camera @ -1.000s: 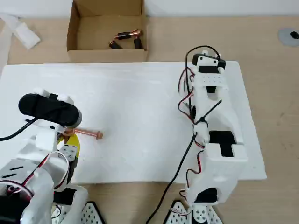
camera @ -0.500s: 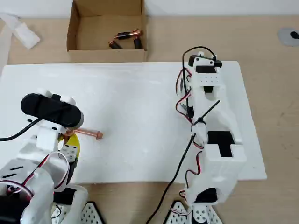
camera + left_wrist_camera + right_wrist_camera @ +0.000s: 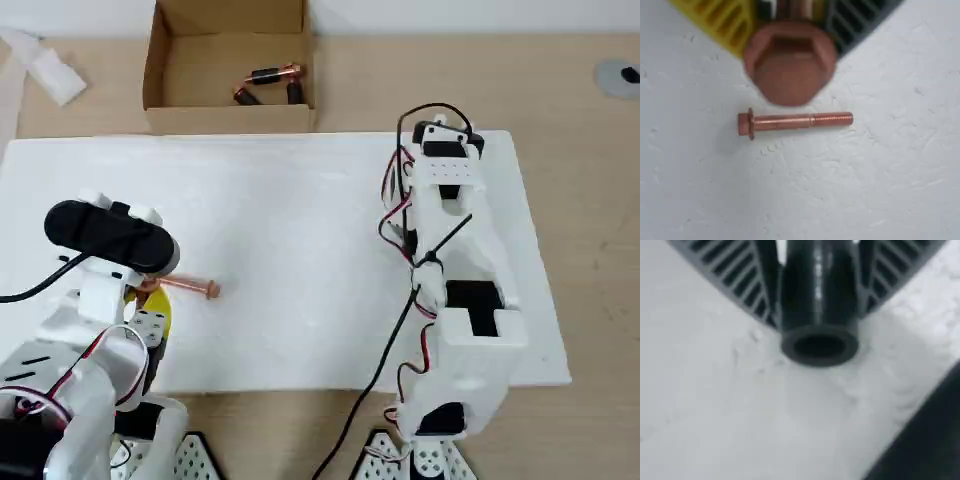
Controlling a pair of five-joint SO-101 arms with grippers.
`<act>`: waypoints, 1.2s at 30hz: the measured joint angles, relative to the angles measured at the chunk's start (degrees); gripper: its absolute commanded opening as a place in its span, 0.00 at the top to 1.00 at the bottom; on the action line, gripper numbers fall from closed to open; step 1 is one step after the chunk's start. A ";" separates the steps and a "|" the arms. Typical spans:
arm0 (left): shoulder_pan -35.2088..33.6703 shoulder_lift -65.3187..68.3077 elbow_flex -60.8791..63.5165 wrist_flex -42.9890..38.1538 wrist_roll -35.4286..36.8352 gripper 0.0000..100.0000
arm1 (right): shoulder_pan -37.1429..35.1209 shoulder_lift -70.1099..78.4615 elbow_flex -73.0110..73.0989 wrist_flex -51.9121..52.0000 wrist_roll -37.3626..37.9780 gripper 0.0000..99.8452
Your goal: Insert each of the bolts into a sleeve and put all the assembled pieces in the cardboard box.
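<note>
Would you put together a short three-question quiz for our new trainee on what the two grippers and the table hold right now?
1. True or false: the left gripper is empty.
2. What does the right gripper hold? A) a black sleeve B) a copper nut C) nothing
3. Fill in: the loose bolt lies on the ____ sheet.

Key
1. False: it is shut on a second bolt.
2. A
3. white
</note>
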 measured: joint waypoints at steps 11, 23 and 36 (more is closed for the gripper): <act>0.00 0.00 0.00 0.00 0.00 0.99 | -6.15 0.97 -5.80 9.41 0.26 0.99; 0.00 0.00 0.00 -0.70 0.00 0.99 | -9.23 -12.75 -25.58 27.52 10.46 0.99; 0.00 0.09 0.18 -9.85 0.00 1.00 | -9.23 -50.81 -15.21 27.78 28.31 0.99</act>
